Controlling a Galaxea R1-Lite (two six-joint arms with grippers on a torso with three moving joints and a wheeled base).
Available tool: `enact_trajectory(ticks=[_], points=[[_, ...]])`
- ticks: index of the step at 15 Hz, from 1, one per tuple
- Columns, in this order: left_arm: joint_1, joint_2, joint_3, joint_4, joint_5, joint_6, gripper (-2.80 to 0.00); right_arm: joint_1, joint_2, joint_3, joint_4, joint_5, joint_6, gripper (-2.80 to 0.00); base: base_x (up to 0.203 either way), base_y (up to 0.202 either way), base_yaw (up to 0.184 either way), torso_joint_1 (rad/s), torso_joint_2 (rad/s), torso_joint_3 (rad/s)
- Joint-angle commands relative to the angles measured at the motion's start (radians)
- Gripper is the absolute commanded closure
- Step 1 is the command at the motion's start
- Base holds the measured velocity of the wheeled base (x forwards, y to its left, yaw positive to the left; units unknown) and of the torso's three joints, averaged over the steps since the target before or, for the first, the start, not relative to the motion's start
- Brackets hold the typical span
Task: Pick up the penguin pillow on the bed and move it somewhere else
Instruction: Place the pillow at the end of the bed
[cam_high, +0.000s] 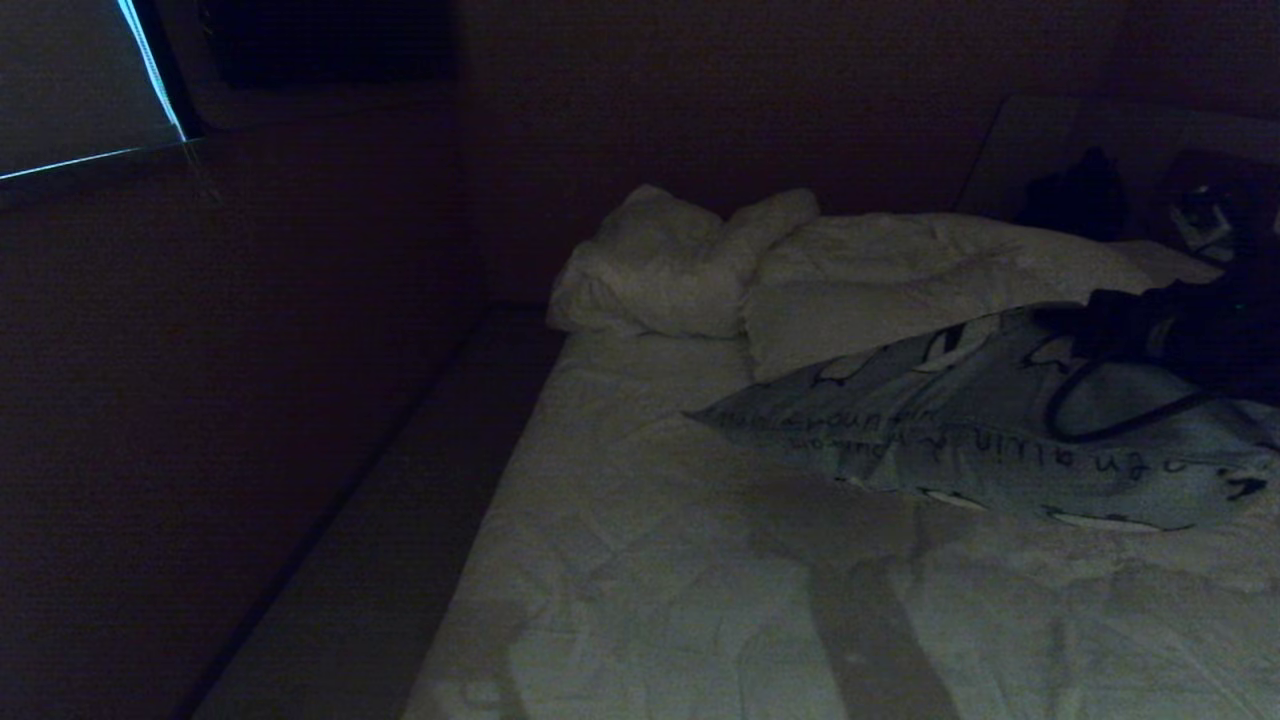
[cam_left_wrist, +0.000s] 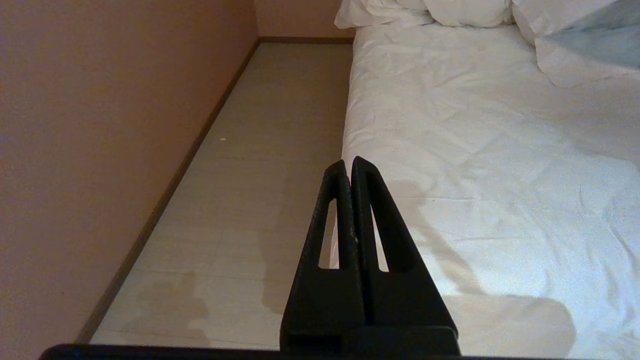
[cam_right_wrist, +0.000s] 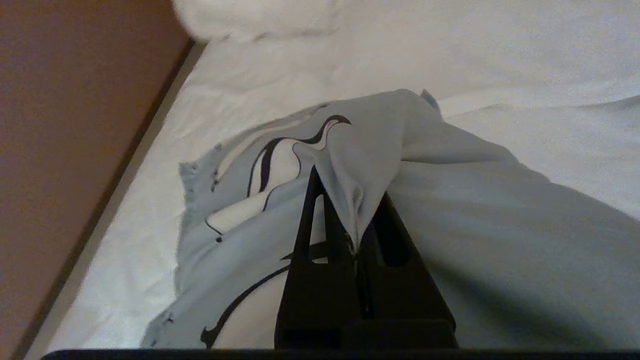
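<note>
We count one light blue-grey penguin-printed pillow (cam_high: 960, 430), one large bed with wrinkled white bedding (cam_high: 700, 560), two plain white pillows (cam_high: 660, 265), and two black grippers (cam_left_wrist: 348, 167).

The left gripper (cam_left_wrist: 348, 167), fingers pressed together, hangs over the edge of the bed (cam_left_wrist: 480, 165), beside pale floor (cam_left_wrist: 260, 165) and wall (cam_left_wrist: 100, 125). White pillows (cam_left_wrist: 425, 11) lie far off.
</note>
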Motion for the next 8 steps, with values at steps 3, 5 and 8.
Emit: enact_trajectory(ticks=[3,5,8], points=[[0.0,0.0,0.002,0.0,0.0,-0.001,0.0,0.177,0.065,-0.047,-0.004,-0.257,0.082,0.0,0.0,0.0,0.0,0.0,0.0,0.0],[0.0,0.0,0.002,0.0,0.0,-0.001,0.0,0.237,0.124,-0.097,-0.005,-0.257,0.087,0.0,0.0,0.0,0.0,0.0,0.0,0.0],[0.0,0.0,0.002,0.0,0.0,0.0,0.0,0.323,0.229,-0.204,-0.004,-0.258,0.088,0.0,0.0,0.0,0.0,0.0,0.0,0.0]])
